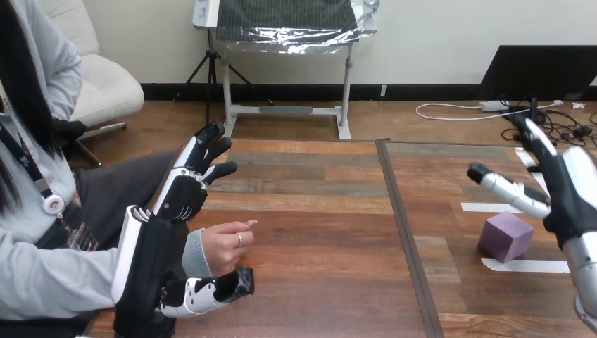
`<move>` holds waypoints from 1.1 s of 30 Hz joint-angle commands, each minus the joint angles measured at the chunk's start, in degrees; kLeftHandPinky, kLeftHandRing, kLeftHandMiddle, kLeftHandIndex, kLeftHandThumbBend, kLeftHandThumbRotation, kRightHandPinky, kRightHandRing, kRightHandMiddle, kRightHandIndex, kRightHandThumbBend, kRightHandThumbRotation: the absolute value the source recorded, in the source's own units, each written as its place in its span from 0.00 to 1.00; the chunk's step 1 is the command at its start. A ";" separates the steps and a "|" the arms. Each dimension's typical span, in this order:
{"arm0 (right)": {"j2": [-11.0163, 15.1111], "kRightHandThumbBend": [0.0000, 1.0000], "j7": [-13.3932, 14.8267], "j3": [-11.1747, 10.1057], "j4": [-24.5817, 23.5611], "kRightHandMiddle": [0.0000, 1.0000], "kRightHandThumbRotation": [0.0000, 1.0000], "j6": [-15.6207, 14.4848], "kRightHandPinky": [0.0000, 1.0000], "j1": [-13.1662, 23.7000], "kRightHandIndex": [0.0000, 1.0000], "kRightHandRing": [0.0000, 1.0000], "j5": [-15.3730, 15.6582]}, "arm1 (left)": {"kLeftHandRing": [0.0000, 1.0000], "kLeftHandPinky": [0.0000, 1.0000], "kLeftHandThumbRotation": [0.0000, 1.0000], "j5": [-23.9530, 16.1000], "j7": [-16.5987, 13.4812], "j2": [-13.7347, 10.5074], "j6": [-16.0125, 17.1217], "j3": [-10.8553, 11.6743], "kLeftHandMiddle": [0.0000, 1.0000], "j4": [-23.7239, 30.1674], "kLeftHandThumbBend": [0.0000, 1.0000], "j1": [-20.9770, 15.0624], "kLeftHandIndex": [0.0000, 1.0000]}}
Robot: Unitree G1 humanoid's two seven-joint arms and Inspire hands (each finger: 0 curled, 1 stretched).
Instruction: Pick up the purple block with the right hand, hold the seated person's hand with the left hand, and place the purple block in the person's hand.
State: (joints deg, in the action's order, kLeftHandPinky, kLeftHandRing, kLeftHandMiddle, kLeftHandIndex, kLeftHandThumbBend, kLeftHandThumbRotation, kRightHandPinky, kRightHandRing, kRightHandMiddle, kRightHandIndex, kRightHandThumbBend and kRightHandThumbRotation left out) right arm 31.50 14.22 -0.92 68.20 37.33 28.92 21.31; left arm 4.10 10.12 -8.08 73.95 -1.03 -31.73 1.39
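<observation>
Purple cube block (505, 236) on wooden table (317, 211): probably light, rigid; pinch opposite flat faces. Right hand (569, 190) just beside it, fingers apart.

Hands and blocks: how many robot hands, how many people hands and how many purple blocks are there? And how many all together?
Robot hands: 2, the left hand and the right hand
People hands: 1, the person's hand
Purple blocks: 1, the purple block
Total: 4
</observation>
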 commanded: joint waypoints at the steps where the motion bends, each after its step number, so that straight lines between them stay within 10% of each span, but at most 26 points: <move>1: 1.98 1.00 0.91 0.72 0.98 0.89 0.81 -1.69 0.77 5.68 0.94 0.89 0.14 | 0.92 0.83 0.68 0.86 0.16 -0.14 0.89 0.05 0.94 0.98 1.00 -2.78 0.93; 33: 0.44 1.00 -0.33 0.92 4.07 0.91 0.75 -9.40 0.68 4.88 0.94 0.83 -1.25 | 0.92 0.84 0.65 1.92 0.42 -0.50 2.06 0.05 0.94 1.21 1.00 -2.51 0.93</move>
State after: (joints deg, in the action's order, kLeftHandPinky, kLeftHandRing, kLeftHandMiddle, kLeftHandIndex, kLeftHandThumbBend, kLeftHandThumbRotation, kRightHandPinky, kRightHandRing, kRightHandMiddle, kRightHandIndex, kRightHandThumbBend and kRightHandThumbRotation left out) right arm 31.65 13.36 -0.42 72.03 28.87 28.93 20.62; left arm 5.06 10.36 -8.25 74.55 -1.11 -31.73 1.40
